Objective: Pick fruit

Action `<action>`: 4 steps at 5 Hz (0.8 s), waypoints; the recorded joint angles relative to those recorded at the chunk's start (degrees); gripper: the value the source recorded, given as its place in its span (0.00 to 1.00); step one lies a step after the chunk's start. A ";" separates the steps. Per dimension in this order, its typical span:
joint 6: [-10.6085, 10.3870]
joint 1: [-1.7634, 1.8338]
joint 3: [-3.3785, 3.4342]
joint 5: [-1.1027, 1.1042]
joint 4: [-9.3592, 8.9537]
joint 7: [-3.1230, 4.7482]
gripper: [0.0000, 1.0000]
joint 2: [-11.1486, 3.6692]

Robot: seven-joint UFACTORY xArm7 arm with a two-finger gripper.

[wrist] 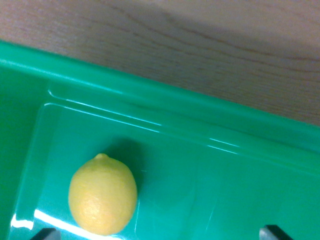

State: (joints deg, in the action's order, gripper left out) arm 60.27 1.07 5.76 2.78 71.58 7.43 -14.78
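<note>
A yellow lemon [102,195] lies on the floor of a green plastic tray [210,125], toward the wrist view's lower left. Only the two dark fingertips of my gripper [160,234] show at the bottom edge, one at the left [46,234] and one at the right [274,233]. They stand far apart, so the gripper is open with nothing held. The lemon sits just inside the left fingertip, between the two tips but well left of their midpoint. The tray floor to the lemon's right is bare green plastic.
The tray's raised rim runs diagonally from upper left to right. Beyond it lies a wooden tabletop [200,40] across the top of the view. The tray's left wall [12,150] rises close to the lemon.
</note>
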 joint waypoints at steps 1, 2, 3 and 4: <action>-2.60 0.45 0.39 -0.14 -1.78 0.49 0.00 -1.10; -2.60 0.45 0.39 -0.14 -1.78 0.49 0.00 -1.10; -5.07 0.89 0.76 -0.27 -3.48 0.96 0.00 -2.15; -5.07 0.89 0.76 -0.27 -3.48 0.96 0.00 -2.15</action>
State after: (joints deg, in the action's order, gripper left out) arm 55.20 1.95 6.53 2.51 68.10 8.39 -16.93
